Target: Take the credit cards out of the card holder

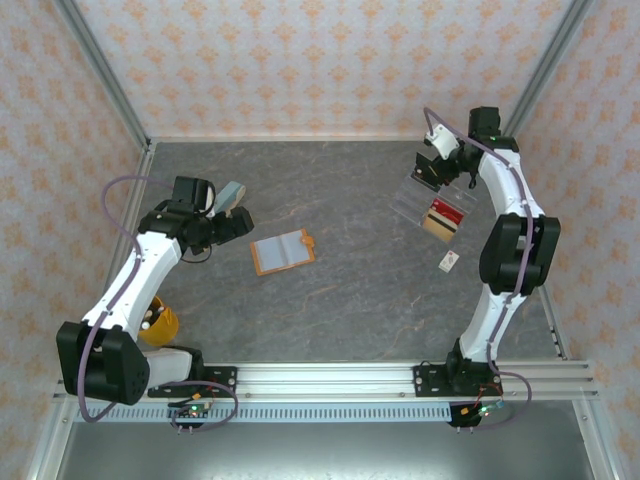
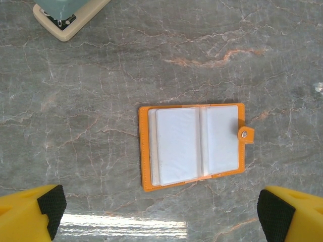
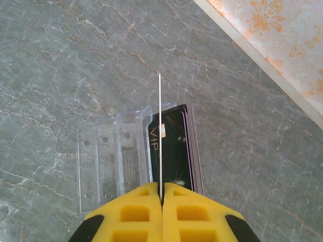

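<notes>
One word reads clearly: "VIP", in gold-orange letters on the top face of the black stack, which lies just ahead of the right gripper's fingers. The letters run sideways along the stack's long edge. They sit just left of the thin card, which is pinched edge-on between those fingers. Further left of the fingertips, faint grey marking shows on the clear tray, too pale to read. Far ahead of the left gripper's fingers, small dark marks on the pale box are illegible.
</notes>
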Robot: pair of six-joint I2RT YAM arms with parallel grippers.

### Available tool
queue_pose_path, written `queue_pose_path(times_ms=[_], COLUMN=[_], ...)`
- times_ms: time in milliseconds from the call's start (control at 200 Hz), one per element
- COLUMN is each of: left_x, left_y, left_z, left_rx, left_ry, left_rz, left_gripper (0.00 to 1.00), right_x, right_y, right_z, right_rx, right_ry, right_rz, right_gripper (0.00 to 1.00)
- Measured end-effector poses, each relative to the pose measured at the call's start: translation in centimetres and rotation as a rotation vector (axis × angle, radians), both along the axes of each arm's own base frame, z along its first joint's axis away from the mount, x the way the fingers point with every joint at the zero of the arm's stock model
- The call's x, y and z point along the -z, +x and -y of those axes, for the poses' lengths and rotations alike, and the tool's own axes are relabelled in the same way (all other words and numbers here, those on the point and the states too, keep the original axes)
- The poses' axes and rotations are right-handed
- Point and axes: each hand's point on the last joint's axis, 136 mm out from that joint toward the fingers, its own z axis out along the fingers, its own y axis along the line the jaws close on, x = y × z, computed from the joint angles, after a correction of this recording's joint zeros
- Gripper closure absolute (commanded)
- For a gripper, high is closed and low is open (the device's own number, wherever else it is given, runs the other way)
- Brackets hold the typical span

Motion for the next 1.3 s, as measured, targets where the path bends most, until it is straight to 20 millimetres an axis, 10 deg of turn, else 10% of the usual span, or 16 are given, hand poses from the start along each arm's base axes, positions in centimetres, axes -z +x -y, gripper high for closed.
queue_pose_path(times_ms=[766, 1296], left_x=[1.5, 2.0], left_y=[1.1, 1.6], left_z=[1.1, 1.5], left_rx=[-0.006, 0.005], left_ry=[-0.069, -0.088], left_rz=[-0.048, -0.053], left_gripper=[0.00, 0.00], right_x=[3.6, 1.4], right_y=[1.0, 1.4], right_z=[1.0, 1.0], right_rx=[-0.060, -0.023], right_ry=[-0.029, -0.012], right_rz=[-0.055, -0.002], right_gripper=[0.86, 0.76])
